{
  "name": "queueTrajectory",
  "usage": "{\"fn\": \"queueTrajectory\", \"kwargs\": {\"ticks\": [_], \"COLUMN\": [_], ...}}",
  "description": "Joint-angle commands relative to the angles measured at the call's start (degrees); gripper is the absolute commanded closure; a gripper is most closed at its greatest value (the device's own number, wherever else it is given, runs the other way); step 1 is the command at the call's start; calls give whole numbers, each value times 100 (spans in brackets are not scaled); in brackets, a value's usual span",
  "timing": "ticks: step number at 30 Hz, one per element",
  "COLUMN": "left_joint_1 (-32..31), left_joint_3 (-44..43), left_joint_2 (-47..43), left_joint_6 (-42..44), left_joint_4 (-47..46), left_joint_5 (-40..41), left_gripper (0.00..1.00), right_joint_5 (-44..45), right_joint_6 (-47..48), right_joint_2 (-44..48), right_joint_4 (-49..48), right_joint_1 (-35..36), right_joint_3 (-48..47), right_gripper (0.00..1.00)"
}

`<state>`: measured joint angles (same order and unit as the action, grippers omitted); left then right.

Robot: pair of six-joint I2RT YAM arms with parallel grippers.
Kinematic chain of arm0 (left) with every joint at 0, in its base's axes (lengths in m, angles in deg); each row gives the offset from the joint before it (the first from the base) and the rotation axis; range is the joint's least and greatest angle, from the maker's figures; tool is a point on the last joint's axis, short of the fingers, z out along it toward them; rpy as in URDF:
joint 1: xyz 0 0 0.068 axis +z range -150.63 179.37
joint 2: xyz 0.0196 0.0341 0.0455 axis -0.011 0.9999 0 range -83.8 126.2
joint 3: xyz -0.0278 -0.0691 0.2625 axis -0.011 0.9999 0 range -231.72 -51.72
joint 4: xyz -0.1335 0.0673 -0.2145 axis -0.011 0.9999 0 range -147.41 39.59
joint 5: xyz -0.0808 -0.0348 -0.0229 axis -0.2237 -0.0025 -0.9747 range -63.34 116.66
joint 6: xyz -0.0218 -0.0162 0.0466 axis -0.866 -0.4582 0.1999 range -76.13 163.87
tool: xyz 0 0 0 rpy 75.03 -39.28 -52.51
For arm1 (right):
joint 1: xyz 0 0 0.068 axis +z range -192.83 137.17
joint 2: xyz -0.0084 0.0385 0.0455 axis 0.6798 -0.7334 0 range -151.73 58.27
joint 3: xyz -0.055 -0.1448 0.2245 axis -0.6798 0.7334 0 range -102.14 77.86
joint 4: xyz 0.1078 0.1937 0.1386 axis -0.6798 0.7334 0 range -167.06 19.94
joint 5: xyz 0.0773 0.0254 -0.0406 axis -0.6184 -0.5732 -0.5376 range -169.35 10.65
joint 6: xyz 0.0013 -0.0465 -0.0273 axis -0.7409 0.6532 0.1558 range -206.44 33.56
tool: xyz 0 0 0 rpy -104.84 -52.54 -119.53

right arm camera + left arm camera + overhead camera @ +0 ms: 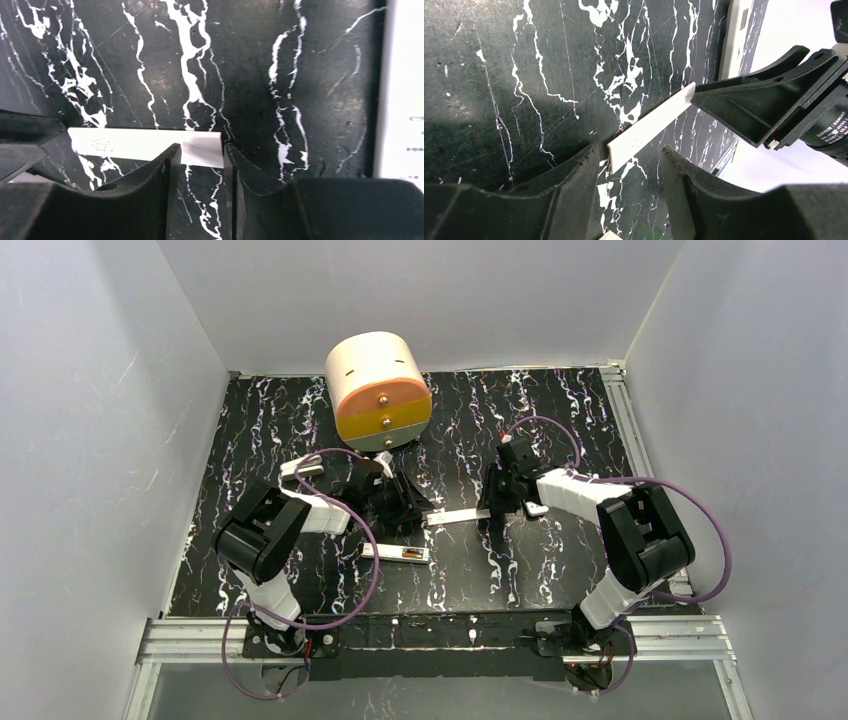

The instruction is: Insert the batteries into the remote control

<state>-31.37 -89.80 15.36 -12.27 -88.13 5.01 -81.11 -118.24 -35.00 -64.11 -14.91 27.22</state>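
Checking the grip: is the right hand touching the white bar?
Touching. Left wrist view: the white bar runs straight into the right hand's fingertip, no gap.

Bar [460, 515] spans between left hand [423, 514] and right hand [493, 514], before drum [378, 390].

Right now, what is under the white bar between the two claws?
Only the black marbled tabletop shows under the white bar. Its right end sits at the right claw's fingers, which hide whatever lies beneath there.

Glossy marbled table [300, 75]; matt plastic bar [140, 145]
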Motion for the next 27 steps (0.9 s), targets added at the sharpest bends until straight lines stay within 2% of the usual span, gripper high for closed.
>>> {"fn": "queueTrajectory", "kwargs": {"ticks": [1, 6, 11, 13, 19, 27], "left_joint_1": [-38, -42, -37, -37, -37, -37], "left_joint_3": [18, 176, 398, 477, 554, 550], "left_joint_2": [265, 213, -40, -118, -456, -486], "left_joint_6": [74, -300, -499, -578, -531, -556], "left_joint_4": [169, 75, 66, 74, 668, 1500], "left_joint_5": [57, -105, -16, 64, 701, 887], "left_gripper": [54, 59, 59, 56, 36, 39], "right_joint_5": [-547, -606, -608, -548, -204, -211], "right_joint_6": [-223, -514, -774, -836, -801, -805], "right_joint_2": [-135, -59, -2, 9, 112, 90], "right_joint_4": [-113, -91, -158, -136, -9, -76], "right_joint_1": [7, 8, 16, 21, 38, 45], "right_joint_3": [243, 326, 462, 494, 554, 572], "right_gripper": [54, 55, 55, 55, 55, 55]}}
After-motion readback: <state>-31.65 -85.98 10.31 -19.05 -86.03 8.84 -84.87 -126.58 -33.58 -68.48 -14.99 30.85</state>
